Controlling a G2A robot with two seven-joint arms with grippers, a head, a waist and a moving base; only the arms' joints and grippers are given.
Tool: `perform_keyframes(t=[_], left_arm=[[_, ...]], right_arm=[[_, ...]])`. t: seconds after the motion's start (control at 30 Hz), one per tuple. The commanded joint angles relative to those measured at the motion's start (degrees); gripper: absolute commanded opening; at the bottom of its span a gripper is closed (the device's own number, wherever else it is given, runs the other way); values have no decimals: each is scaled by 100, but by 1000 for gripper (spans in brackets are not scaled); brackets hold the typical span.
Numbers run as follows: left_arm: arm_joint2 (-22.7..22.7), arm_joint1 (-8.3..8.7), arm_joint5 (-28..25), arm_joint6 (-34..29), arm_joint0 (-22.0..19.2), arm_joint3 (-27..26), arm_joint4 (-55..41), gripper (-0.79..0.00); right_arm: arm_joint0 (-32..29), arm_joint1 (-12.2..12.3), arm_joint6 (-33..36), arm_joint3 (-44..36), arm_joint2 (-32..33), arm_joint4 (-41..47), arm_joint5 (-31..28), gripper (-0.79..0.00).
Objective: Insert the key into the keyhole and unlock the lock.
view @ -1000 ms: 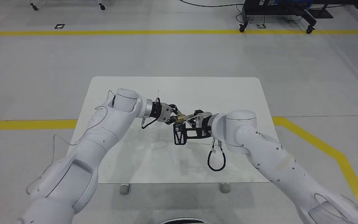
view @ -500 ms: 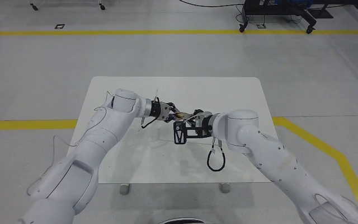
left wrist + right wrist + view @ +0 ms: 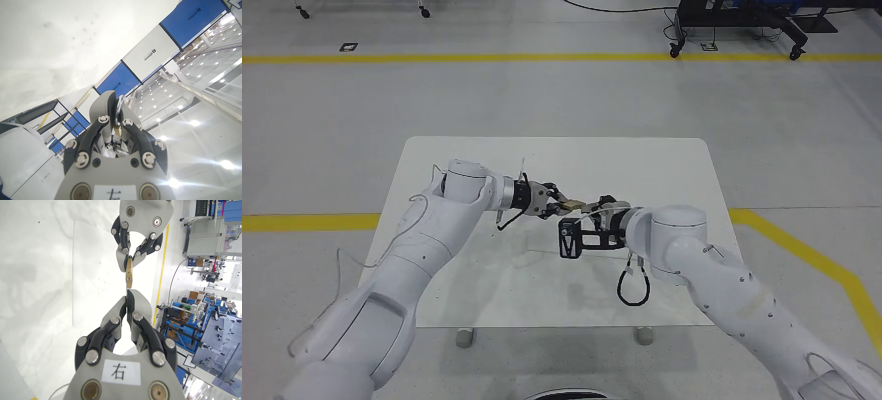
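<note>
right gripper (image 3: pixel 126 299) pinched shut on thin silver key (image 3: pixel 126 292), edge-on, tip just beside small brass padlock (image 3: pixel 129 274), keyhole (image 3: pixel 128 278) still uncovered; left gripper (image 3: pixel 128 263) clamps the padlock's shackle end, both in air over middle of white table (image 3: pixel 662 165)

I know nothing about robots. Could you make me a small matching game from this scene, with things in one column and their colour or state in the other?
Things:
1 padlock
2 left gripper
3 right gripper
4 table

Colour or state:
a white
b shut on the key
c brass-coloured
d shut on the padlock

Pairs: 1-c, 2-d, 3-b, 4-a
</note>
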Motion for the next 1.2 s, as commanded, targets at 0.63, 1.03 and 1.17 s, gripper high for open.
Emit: perform_keyframes(t=[0.63,1.03,1.17], left_arm=[[27,29,37,-155,10,-74,147,-785],[72,30,35,-269,3,-65,215,-785],[68,40,27,-301,12,-73,234,-785]], right_arm=[[248,-100,305,209,-242,155,-80,-785],[311,-124,278,230,-374,131,-108,-785],[368,-146,292,286,-458,151,-93,-785]])
